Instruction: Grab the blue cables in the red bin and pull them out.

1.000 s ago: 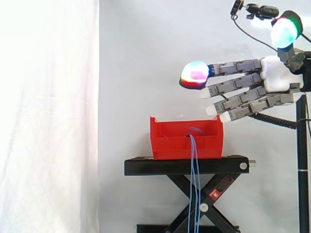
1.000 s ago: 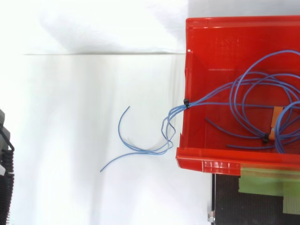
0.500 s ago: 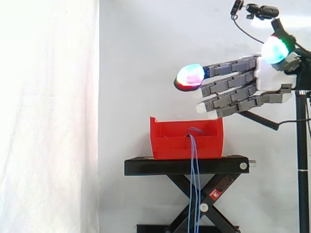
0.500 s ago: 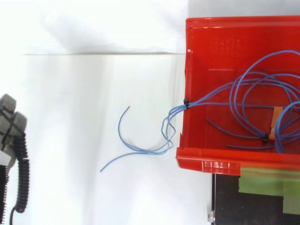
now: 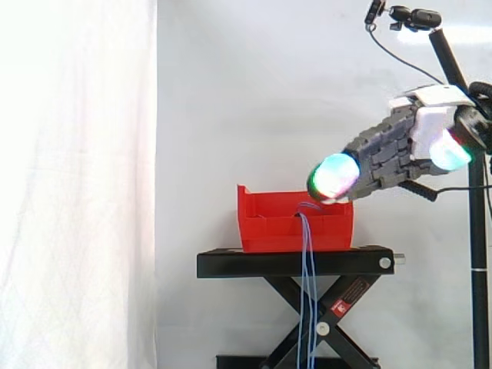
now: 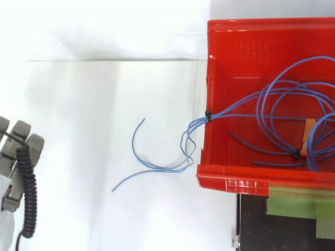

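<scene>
A red bin (image 5: 269,227) stands on a black scissor stand (image 5: 292,263). Thin blue cables (image 6: 282,104) lie coiled inside it. A tied bundle of them crosses the bin's wall (image 6: 208,115), and their loose ends hang down in front of the stand (image 5: 306,292). My hand (image 5: 400,142) hovers above and to the right of the bin, tilted down toward it, open with straight fingers and nothing in it. A glowing fingertip pad (image 5: 334,175) sits just over the bin's right rim. In the top view the hand (image 6: 21,151) comes in at the left edge, well apart from the bin (image 6: 246,47).
A small camera on a black pole (image 5: 475,269) stands at the far right behind the hand. A white curtain (image 5: 77,184) hangs at the left. Green tape (image 6: 298,204) lies on the stand beside the bin, and an orange tag (image 6: 309,130) is among the coils.
The hand has turned over and dropped from level above the bin to a downward tilt at its right rim. In the top view it has come further in. The cables have not moved.
</scene>
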